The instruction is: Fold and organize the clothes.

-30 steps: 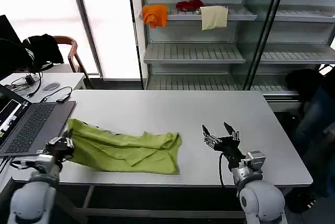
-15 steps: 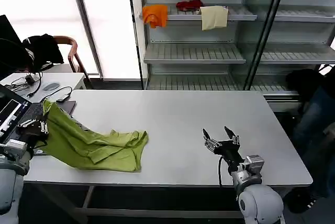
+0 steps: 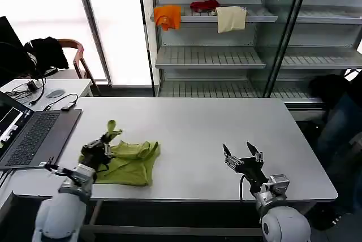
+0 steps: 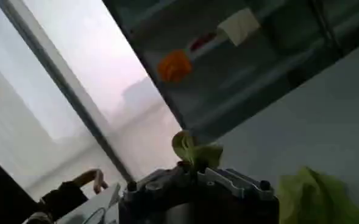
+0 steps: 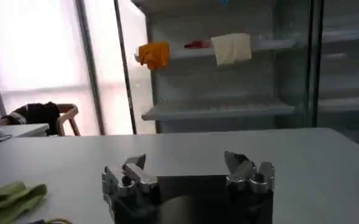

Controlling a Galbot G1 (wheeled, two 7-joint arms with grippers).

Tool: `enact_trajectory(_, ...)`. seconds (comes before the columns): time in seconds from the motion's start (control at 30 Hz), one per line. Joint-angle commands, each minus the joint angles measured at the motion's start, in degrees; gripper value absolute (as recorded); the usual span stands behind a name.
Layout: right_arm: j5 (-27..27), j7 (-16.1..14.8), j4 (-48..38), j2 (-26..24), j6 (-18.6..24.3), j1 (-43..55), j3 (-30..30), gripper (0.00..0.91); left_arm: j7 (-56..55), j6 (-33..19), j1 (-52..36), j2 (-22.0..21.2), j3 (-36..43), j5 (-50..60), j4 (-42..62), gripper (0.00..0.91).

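Lime-green T-shirt point(image 3: 131, 162) lies fairly flat, its left part lifted, near the front-left of the white table point(image 3: 192, 123), just right of the open laptop point(image 3: 31, 137). The left gripper point(image 3: 100, 148) sits at the shirt's left end with a corner of the fabric pinched between its fingers; that tuft sticks up above them. The right gripper point(image 3: 243, 157) hovers well above bare tabletop toward the near right, well apart from the shirt, with its fingers spread and nothing between them.

Judging from this, the main risk is the fold going nowhere: the cloth is fairly flat and only partway through a fold, so pulling on one pinched corner could drag the whole shirt instead of folding it. A pull toward the left could also sweep fabric onto the laptop keyboard. The small bite on the corner might slip free under tension.

From the left wrist camera the pinched tuft point(image 4: 194, 149) stands clear above the gripper body, confirming the hold, with more green cloth off to one side. From the right wrist camera the spread fingers point(image 5: 133, 173) are plain, and a bit of the shirt shows at the table's edge. The head camera alone gives the shirt's full outline and its closeness to the laptop.
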Motion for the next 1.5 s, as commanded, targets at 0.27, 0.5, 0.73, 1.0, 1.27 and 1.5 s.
enact_trajectory(0.27, 0.0, 0.0, -1.5, -0.2, 0.7, -0.4, 0.2, 0.907, -5.4, 3.6, -1.1, -9.1, 14.2, 5.3, 7.0, 0.020)
enact_trajectory(0.5, 0.2, -0.1, -2.1, -0.8, 1.0, -0.2, 0.2, 0.907, -8.6, 4.2, -1.9, -11.0, 14.4, 5.1, 11.7, 0.907)
enact_trajectory(0.73, 0.3, -0.1, -2.7, -0.9, 1.4, -0.2, 0.1, 0.907, -10.4, 4.0, -1.9, -13.5, 15.8, 5.0, 14.6, 0.907)
enact_trajectory(1.0, 0.5, 0.0, -2.8, -0.7, 1.8, -0.1, 0.0, 0.907, -10.9, 3.5, -1.0, -14.7, 17.3, 2.0, 12.8, 0.907)
enact_trajectory(1.27, 0.4, 0.2, -2.8, -0.3, 1.5, 0.3, -0.4, 0.907, -10.4, 3.9, -0.4, -8.7, 8.9, -14.3, 1.9, 0.907)
enact_trajectory(1.5, -0.3, 0.4, -3.2, 0.4, 1.3, 0.8, -1.7, 0.907, -9.3, 4.2, -1.7, 2.5, -10.9, -31.8, 5.1, 0.907)
